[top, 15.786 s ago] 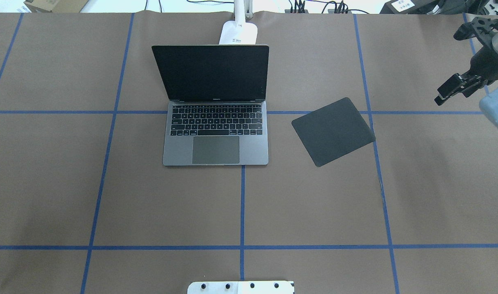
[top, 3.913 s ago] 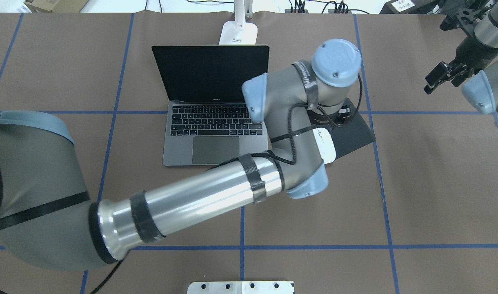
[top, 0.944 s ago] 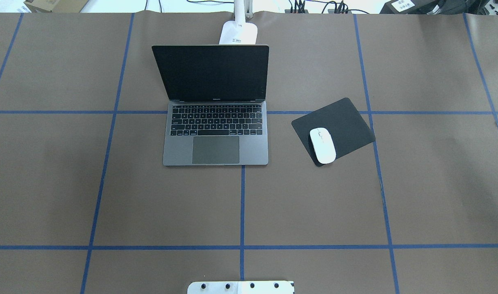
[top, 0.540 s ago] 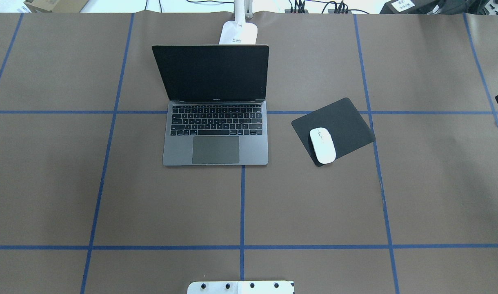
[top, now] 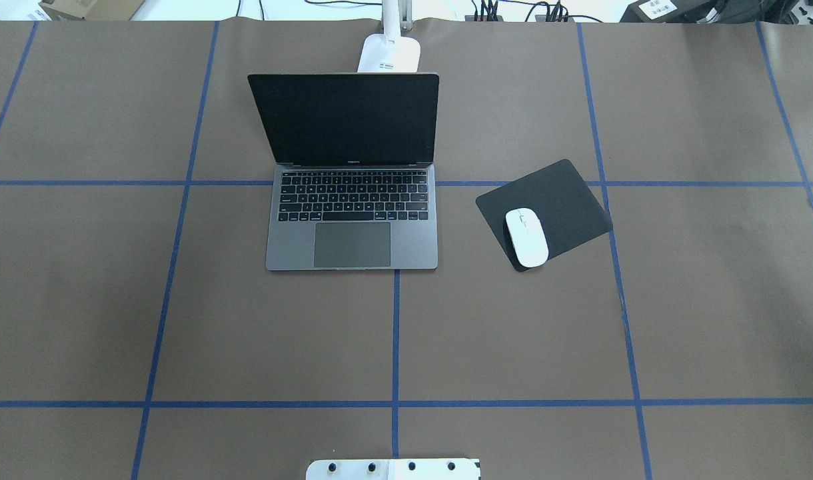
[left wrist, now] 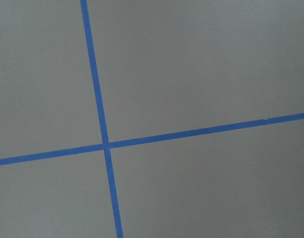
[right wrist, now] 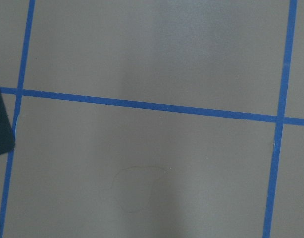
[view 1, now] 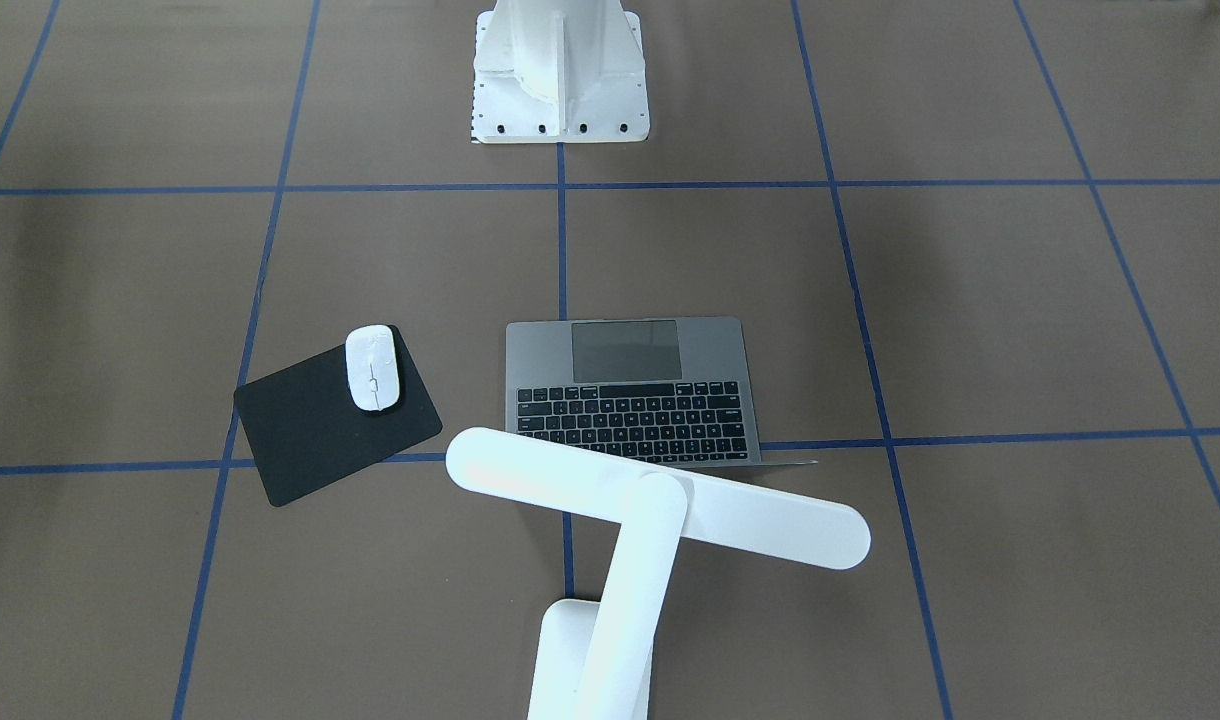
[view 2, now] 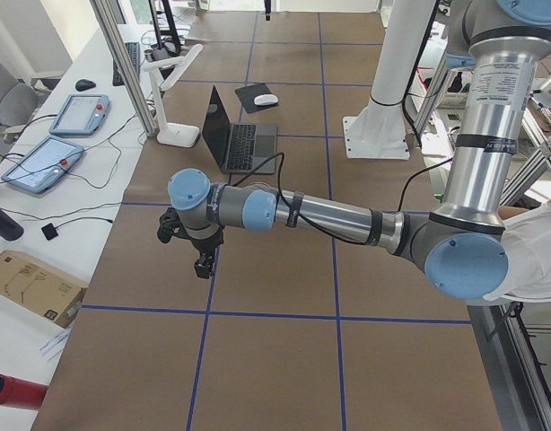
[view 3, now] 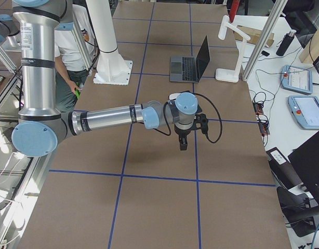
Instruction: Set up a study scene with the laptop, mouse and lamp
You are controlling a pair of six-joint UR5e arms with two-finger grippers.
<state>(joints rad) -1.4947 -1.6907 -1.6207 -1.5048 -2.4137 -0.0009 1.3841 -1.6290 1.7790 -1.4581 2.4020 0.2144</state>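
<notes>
Retreating: right gripper (view 3: 183, 146) | left gripper (view 2: 202, 268) hovering | grip states: both open | mouse (top: 526, 237) unmoved on mouse pad (top: 566, 193)

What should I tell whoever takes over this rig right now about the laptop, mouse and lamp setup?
Left gripper and right gripper: both over bare table, away from the items; open.
Laptop: open, screen dark.
Mouse: on the mouse pad, at its corner nearest the robot.
Lamp: stands behind the laptop, head above its screen.
Left to do: apparently nothing; whether the lamp is lit is unclear.
</notes>
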